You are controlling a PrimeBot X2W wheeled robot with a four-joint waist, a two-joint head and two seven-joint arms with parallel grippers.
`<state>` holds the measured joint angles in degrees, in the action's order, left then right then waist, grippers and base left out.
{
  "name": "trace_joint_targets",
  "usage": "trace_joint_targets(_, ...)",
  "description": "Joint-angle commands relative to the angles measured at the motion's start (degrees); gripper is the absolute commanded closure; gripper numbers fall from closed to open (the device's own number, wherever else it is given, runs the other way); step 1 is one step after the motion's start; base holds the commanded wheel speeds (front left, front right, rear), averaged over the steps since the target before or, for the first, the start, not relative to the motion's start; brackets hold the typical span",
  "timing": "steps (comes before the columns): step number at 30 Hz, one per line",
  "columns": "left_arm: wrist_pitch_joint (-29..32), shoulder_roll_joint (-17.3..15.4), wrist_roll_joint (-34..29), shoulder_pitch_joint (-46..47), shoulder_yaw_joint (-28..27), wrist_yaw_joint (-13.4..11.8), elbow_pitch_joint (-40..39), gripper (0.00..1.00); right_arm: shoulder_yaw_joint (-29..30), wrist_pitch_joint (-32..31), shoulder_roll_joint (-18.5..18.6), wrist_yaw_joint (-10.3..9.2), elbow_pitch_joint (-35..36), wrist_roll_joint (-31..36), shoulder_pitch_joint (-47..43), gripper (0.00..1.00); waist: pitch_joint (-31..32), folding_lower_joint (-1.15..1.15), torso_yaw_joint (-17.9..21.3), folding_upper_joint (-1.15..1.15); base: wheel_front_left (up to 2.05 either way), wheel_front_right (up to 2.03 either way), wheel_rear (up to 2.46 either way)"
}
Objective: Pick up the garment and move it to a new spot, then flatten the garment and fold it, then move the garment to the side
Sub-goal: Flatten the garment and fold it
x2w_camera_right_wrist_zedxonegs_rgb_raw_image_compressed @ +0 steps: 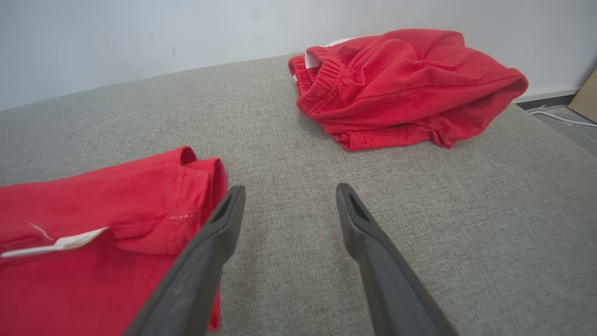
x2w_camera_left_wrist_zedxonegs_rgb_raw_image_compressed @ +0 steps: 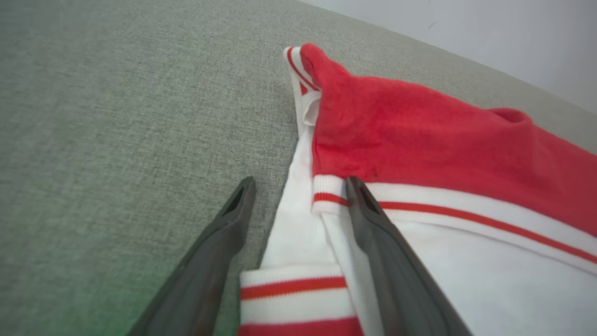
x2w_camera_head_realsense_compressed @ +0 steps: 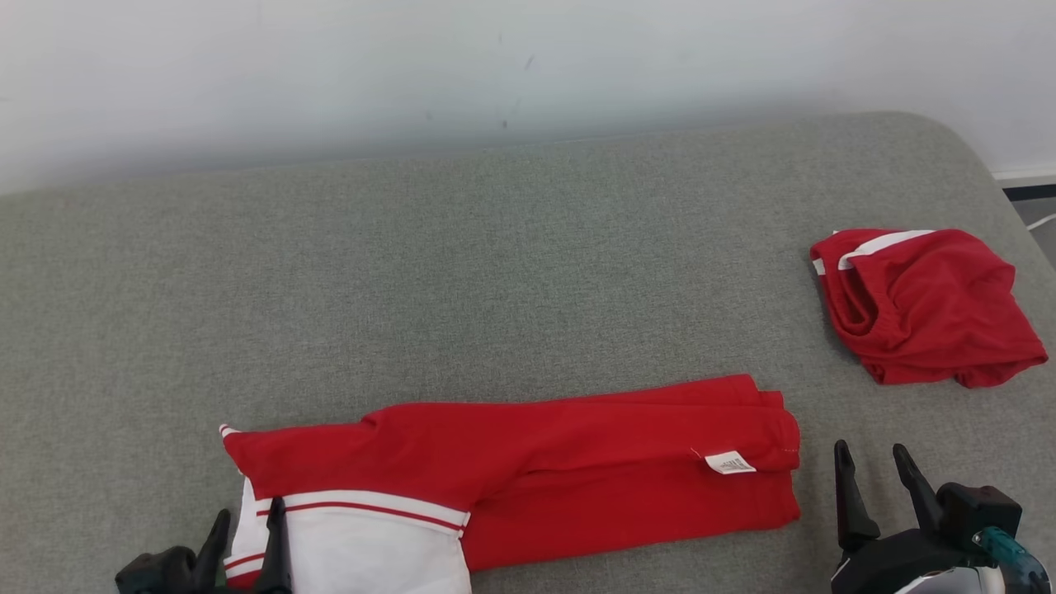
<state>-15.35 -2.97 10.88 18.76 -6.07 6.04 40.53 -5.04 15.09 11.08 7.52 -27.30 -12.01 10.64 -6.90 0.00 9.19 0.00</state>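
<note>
A red garment (x2w_camera_head_realsense_compressed: 577,445) with white, red-striped trim lies folded into a long band near the front of the grey cushioned surface (x2w_camera_head_realsense_compressed: 462,264). My left gripper (x2w_camera_head_realsense_compressed: 247,520) is open at the garment's white left end (x2w_camera_left_wrist_zedxonegs_rgb_raw_image_compressed: 298,233), one finger over the trim and the other over bare cushion. The right gripper (x2w_camera_head_realsense_compressed: 874,462) stands open just right of the garment's red end (x2w_camera_right_wrist_zedxonegs_rgb_raw_image_compressed: 140,210), above bare cushion, holding nothing. A small white label (x2w_camera_head_realsense_compressed: 729,463) sits on that end.
A second red garment (x2w_camera_head_realsense_compressed: 924,305) lies bunched at the right edge of the surface (x2w_camera_right_wrist_zedxonegs_rgb_raw_image_compressed: 406,84). A pale wall (x2w_camera_head_realsense_compressed: 495,66) runs behind. The floor with a white cable (x2w_camera_right_wrist_zedxonegs_rgb_raw_image_compressed: 559,119) shows past the right edge.
</note>
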Motion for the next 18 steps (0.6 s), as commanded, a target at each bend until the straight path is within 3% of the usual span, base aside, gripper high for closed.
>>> trace_joint_targets(1,0.5,0.1,0.8,0.2,0.8,0.5,2.1,0.00,-0.1,0.0,-0.1,-0.07,-0.1,-0.1,0.2,0.00,-0.1,0.00,0.0,0.00,0.00,0.00,0.00)
trace_joint_targets(7,0.7,0.6,4.4,1.7,5.4,1.6,3.9,0.00,0.0,0.0,-0.4,-0.06,-0.2,-0.1,0.2,0.00,0.0,0.00,-0.3,0.00,0.00,0.00,0.00)
trace_joint_targets(10,0.7,0.7,7.6,1.1,10.2,1.7,4.4,0.27,0.1,0.0,-0.7,-0.06,-0.4,0.0,-0.1,0.00,0.5,0.00,-0.5,0.00,0.00,0.00,0.00)
trace_joint_targets(18,0.5,-1.9,12.2,0.9,14.1,1.4,4.6,0.43,-0.1,0.0,-1.2,-0.06,-0.5,0.2,-0.2,0.00,1.2,0.00,-0.9,0.00,0.00,0.00,0.00)
